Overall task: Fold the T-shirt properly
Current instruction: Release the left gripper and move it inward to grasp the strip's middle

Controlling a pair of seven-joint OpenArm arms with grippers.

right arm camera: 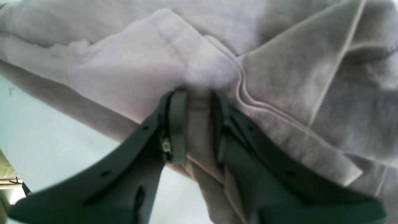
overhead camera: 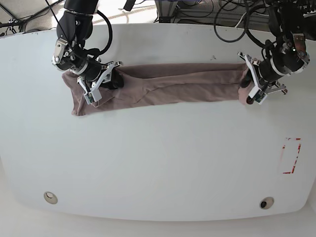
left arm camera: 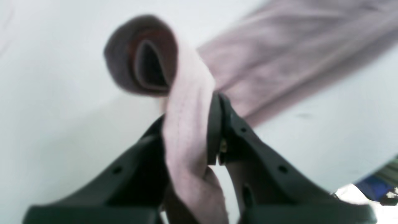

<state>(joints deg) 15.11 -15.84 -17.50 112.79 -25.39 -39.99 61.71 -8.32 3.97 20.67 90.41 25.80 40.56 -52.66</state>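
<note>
The T-shirt lies stretched in a long band across the far half of the counter, running side to side in the base view. At the band's left end in that view sits the right gripper, jaws pinched on bunched cloth; at its right end sits the left gripper, jaws pinched on a rolled edge. A small marked rectangle lies on the counter nearer the camera than the T-shirt, off its right end. Cables trail beyond the counter's far edge, behind the T-shirt.
</note>
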